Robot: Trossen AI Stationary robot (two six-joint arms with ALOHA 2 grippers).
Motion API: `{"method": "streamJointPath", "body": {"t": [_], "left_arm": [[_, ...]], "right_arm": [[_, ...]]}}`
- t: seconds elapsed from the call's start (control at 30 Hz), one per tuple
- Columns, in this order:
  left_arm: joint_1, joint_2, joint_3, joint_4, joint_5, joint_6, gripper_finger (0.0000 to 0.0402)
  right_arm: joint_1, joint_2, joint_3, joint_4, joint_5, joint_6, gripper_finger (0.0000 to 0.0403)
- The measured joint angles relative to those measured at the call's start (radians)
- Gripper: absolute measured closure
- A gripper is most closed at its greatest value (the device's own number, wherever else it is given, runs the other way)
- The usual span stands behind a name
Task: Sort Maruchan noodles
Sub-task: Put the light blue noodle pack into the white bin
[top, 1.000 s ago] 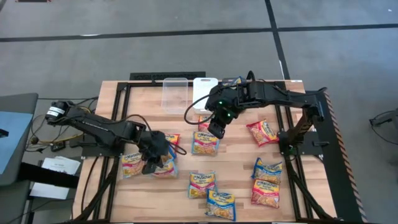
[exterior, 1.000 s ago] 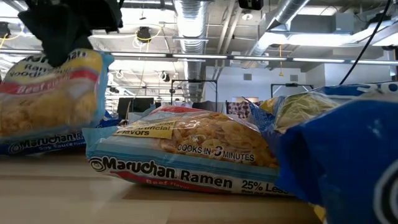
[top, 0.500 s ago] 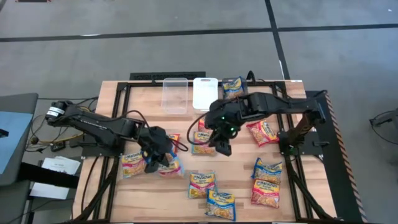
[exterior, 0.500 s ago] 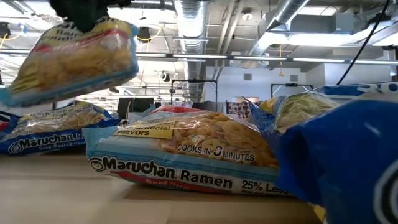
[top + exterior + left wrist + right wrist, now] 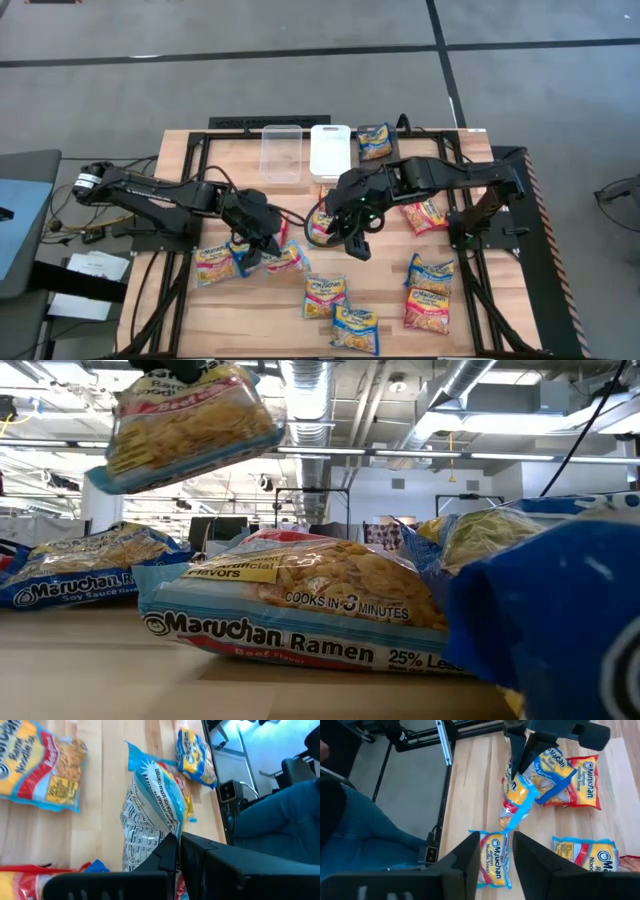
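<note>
Yellow-orange ramen packets lie scattered over the wooden table [image 5: 300, 195]. The left gripper [image 5: 262, 243], out over the left half of the table, has its fingers pinched together on one packet's edge; this held packet [image 5: 188, 422] hangs clear of the wood, tilted, with a red band showing in the low view. Under and beside it lie two more packets, one red-banded [image 5: 212, 265] towards the left edge and one blue just to its right.

The right gripper [image 5: 352, 240] hovers near the table's middle with its fingers parted and nothing between them; a packet [image 5: 320, 224] lies just beside it, partly hidden by the arm.

Towards the front edge sit two packets [image 5: 325, 296] [image 5: 355, 328], close together. Near the front right corner lie two more [image 5: 431, 272] [image 5: 427, 309], almost touching, and another [image 5: 423, 212] rests by the right arm's base. One packet [image 5: 375, 141] sits at the back edge beside a white bin [image 5: 330, 149] and a clear bin [image 5: 282, 151].

Bare wood lies between the two grippers and the back bins, and at the front left corner.
</note>
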Motion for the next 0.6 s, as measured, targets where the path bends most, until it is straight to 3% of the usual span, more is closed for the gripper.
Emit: {"method": "streamJointPath", "body": {"t": [0.3,0.6], "left_arm": [[0.021,0.0,0.04,0.001,-0.027,0.027,0.0401],[0.037,0.0,0.047,0.001,-0.042,0.034,0.0401]], "right_arm": [[-0.018,0.0,0.0,0.044,0.07,-0.023,0.0162],[-0.052,0.128,0.002,0.059,0.094,-0.024,0.0154]]}}
